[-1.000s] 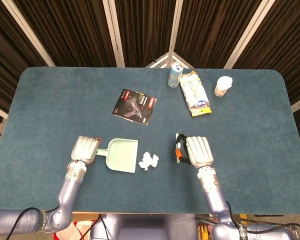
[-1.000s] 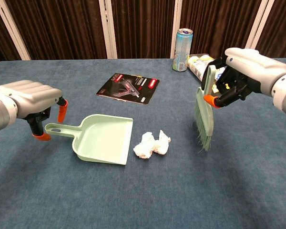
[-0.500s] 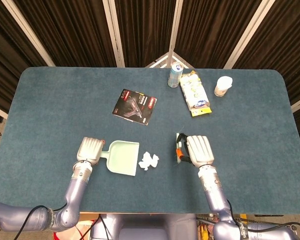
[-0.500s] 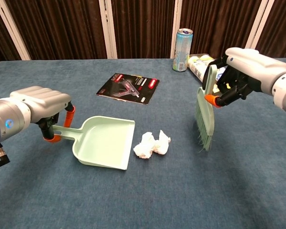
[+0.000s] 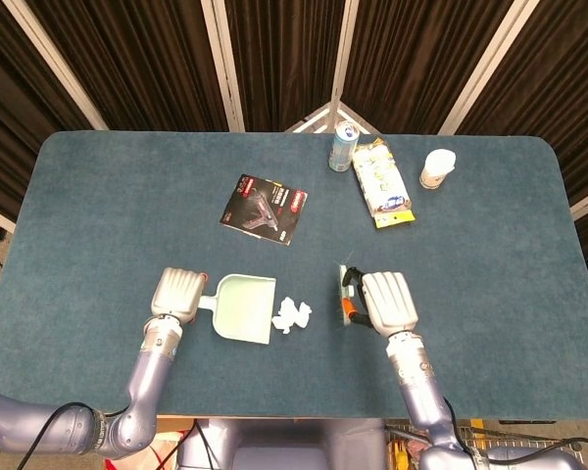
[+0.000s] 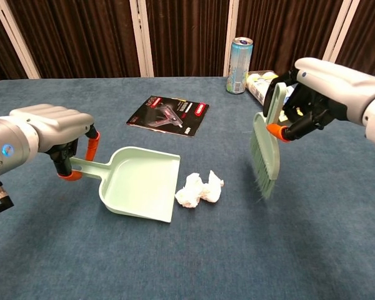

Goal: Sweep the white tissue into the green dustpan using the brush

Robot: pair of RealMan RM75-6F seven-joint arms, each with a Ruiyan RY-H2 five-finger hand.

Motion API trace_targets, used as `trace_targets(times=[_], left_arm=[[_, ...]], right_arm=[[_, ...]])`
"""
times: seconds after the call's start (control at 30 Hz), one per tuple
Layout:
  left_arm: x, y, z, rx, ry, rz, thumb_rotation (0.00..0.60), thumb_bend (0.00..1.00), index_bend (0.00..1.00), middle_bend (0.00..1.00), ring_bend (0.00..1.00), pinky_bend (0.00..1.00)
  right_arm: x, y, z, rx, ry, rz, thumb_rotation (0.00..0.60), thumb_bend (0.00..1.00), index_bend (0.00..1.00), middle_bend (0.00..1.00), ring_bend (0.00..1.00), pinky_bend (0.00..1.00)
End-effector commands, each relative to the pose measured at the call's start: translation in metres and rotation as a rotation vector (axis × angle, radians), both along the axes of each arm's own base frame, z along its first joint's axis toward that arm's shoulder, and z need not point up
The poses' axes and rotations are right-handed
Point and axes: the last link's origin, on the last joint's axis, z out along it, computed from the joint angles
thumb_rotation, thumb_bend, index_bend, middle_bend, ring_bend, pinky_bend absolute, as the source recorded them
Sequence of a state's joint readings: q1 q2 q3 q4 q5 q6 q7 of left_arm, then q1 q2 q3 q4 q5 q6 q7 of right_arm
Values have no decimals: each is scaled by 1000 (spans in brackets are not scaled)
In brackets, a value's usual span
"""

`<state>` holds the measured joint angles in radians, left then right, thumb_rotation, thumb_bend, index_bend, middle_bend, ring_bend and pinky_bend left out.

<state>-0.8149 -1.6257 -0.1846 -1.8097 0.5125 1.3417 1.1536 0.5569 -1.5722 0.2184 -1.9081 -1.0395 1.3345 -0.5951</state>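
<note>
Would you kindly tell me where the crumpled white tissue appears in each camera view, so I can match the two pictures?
Head view: the crumpled white tissue lies below centre, just right of the dustpan's open edge.
Chest view: it lies near the middle, slightly low, again right of the dustpan's mouth.
Shared landmark: the pale green plastic dustpan, whose handle the left robot hand holds.

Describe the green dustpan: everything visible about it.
The green dustpan is pale mint, plastic-looking, with a shallow flat scoop and a straight handle. It lies on the blue table, its wide mouth facing the white tissue close by, seemingly just short of touching. The left robot hand grips its handle. The scoop is empty.
</note>
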Motion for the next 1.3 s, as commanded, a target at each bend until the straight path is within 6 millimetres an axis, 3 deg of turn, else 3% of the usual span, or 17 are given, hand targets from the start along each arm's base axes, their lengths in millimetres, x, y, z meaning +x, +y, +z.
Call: trace_targets(times=[0.03,0.43,0.7,0.97,1.3], left_arm=[[1,-1,2,-3,1,18,600,523,649,1000,981,1000],[7,-4,-3,-20,-4,21,600,523,649,1000,981,1000],[15,-3,-14,-33,-15,25,600,523,649,1000,981,1000],[25,-3,-26,-47,-15,26,600,523,649,1000,981,1000],[30,-2,-30,-44,-10,21,600,523,649,1000,981,1000]], right_arm=[[-2,7,0,6,23,-3,600,634,836,860,874,704],[2,15,-14,37,48,-17,600,635,844,861,875,704],[15,21,-36,102,-2,-51,600,635,846,861,875,704],[52,30,-61,207,-130,-89,600,635,848,861,875,704],[100,43,-62,283,-257,-32,600,635,861,861,875,704]])
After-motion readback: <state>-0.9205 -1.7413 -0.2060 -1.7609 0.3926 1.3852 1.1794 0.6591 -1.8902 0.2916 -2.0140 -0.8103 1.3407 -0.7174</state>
